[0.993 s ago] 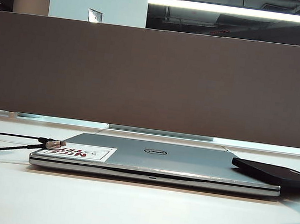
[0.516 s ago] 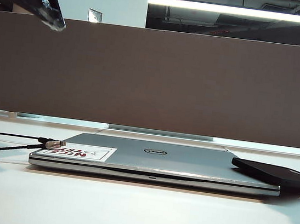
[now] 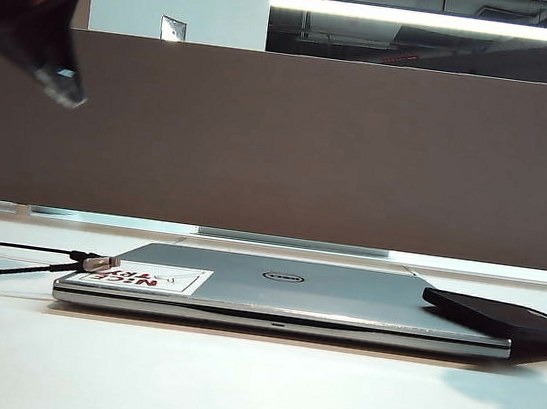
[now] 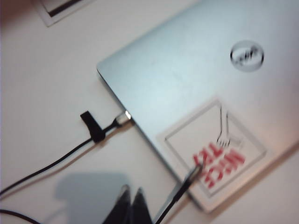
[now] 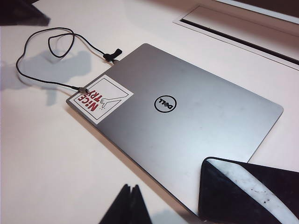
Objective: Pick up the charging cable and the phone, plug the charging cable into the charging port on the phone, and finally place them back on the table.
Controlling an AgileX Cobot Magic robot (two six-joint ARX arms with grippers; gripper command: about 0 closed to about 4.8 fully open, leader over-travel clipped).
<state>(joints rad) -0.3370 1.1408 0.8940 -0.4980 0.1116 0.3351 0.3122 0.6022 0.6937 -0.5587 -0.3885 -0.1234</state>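
The charging cable (image 3: pixel 14 261) lies on the white table (image 3: pixel 249 393) at the left, its silvery plug (image 3: pixel 100 262) resting on the sticker corner of the laptop. The black phone (image 3: pixel 501 317) lies flat, partly on the laptop's right corner. In the left wrist view the plug (image 4: pixel 192 174) sits on the sticker close to my left gripper (image 4: pixel 131 192), which is shut and empty. It hangs high at the exterior view's left as the left gripper (image 3: pixel 64 88). My right gripper (image 5: pixel 131 187) is shut and empty above the table, short of the phone (image 5: pixel 247 191). The charging port does not show.
A closed silver Dell laptop (image 3: pixel 282 291) with a red-lettered sticker (image 3: pixel 148 277) lies mid-table. A brown-grey divider panel (image 3: pixel 281 145) stands behind it. The cable's other end (image 4: pixel 122 118) with a black strap lies against the laptop's edge. A slot (image 5: pixel 243 37) is cut in the tabletop.
My left gripper has come down at the upper left of the exterior view. The dark tip of the right arm has risen along the right edge into the top right corner.
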